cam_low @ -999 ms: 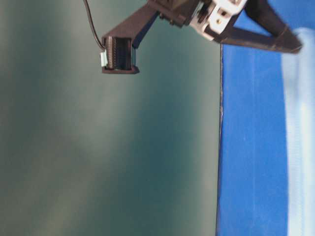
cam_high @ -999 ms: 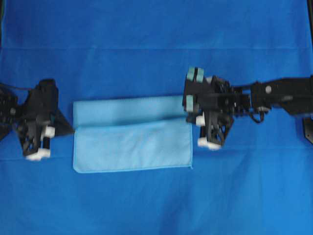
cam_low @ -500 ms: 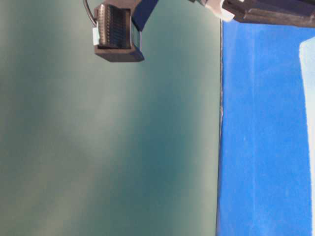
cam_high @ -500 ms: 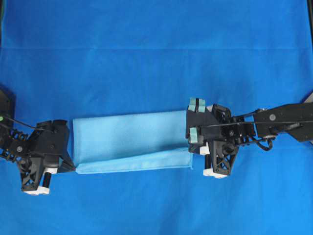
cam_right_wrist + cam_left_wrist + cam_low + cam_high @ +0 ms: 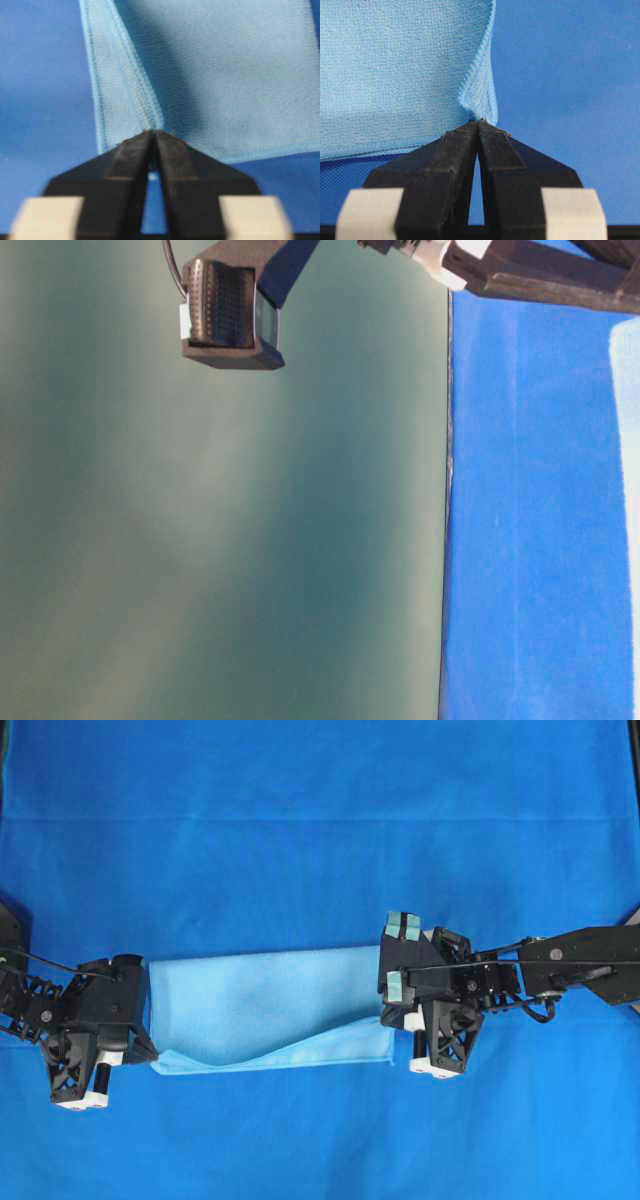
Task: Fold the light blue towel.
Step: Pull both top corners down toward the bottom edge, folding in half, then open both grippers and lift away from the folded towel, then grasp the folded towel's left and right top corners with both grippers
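In the middle of the tabletop, the fold is half laid and both corners are pinched.

The pale sky-blue square microfibre towel [image 5: 265, 1010] lies as a long band on the deep royal-blue sheet [image 5: 300, 820] that covers the tabletop; its far layer is carried over the near one but sags between the ends, not yet flat. The left end effector [image 5: 479, 121] has its black fingertips closed on the towel's hemmed left corner, and the right end effector [image 5: 153, 131] pinches the doubled hem at the right corner, tips together. What remains, as I judge it, is lining up the hems, letting go, and perhaps a further fold. Bare sheet surrounds the towel on every side, so both arms have room.
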You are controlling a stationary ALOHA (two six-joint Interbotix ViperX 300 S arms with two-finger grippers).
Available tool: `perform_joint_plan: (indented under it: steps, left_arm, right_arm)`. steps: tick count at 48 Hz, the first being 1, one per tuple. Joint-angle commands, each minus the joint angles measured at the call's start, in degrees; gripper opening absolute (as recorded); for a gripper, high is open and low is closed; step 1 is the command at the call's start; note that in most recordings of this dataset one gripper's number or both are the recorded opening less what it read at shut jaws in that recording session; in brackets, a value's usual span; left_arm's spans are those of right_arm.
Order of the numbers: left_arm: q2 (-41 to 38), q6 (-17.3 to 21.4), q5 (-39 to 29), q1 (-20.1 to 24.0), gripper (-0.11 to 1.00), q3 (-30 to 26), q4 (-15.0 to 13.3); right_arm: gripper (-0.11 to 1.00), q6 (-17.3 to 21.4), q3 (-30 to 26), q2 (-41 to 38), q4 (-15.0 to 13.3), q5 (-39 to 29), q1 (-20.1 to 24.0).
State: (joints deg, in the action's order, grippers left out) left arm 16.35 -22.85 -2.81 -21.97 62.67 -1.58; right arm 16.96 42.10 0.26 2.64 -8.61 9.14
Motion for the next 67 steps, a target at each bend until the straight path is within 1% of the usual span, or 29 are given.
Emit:
perform_joint_plan:
  steps: [1,5,8,9,10,12,14,15,16,20,26,33,43,49,56,67]
  left_arm:
    - [0.6,0.0,0.4,0.1,0.05,-0.8,0.0]
    - [1.1,0.0,0.3,0.2,0.22,-0.7,0.1]
    - [1.8,0.0,0.2,0.2,0.40,-0.7,0.1]
    - [2.0,0.1,0.1,0.2,0.48,-0.7,0.0]
    - [2.4,0.3,0.1,0.1,0.54,-0.7,0.1]
    - [3.2,0.5,0.0,0.2,0.65,-0.6,0.1]
    - [4.0,0.8,0.0,0.4,0.74,-0.4,0.1]
    - [4.4,1.0,0.0,0.7,0.77,-0.4,0.1]
    - [4.7,1.1,0.0,1.1,0.77,-0.4,0.1]
    - [6.2,2.6,0.1,3.3,0.74,0.4,0.1]
    - [6.5,5.1,0.2,8.0,0.72,0.8,0.1]
    - [4.9,8.0,0.2,13.0,0.72,0.8,0.1]
    - [1.0,10.9,1.0,18.2,0.72,1.3,0.1]
    - [-1.5,11.9,2.3,20.0,0.72,1.8,0.1]
    - [-3.6,12.3,3.3,21.6,0.72,3.1,0.1]
    - [-3.6,12.3,3.3,21.8,0.69,3.8,0.1]
  right_arm:
    - [0.30,0.1,-1.4,0.4,0.1,0.5,0.5]
    - [0.54,0.1,-1.7,0.4,0.1,0.4,1.0]
    - [0.66,0.1,-2.0,0.7,0.0,-0.1,1.5]
    - [0.67,0.1,-2.1,0.9,0.1,-0.3,1.6]
    - [0.67,0.1,-2.3,1.1,0.0,-0.6,1.8]
    - [0.64,0.0,-2.5,1.8,-0.1,-1.2,1.9]
    - [0.62,-0.1,-2.5,2.4,-0.2,-1.8,2.0]
    - [0.62,-0.1,-2.6,2.7,-0.4,-1.8,1.9]
    - [0.62,-0.3,-2.6,3.1,-0.5,-1.8,1.9]
    - [0.63,-0.5,-2.6,4.0,-1.9,-1.8,1.1]
    - [0.63,-0.4,-2.6,3.9,-3.5,-1.8,-2.5]
    - [0.63,-0.4,-2.5,1.9,-4.8,-1.7,-7.3]
    - [0.63,-0.5,-2.4,-2.3,-6.6,0.3,-11.6]
    - [0.63,-0.5,-2.3,-4.7,-7.1,1.9,-13.3]
    - [0.63,-0.5,-2.4,-6.5,-7.1,2.2,-14.0]
    - [0.63,-0.5,-2.3,-6.5,-7.0,1.9,-14.0]
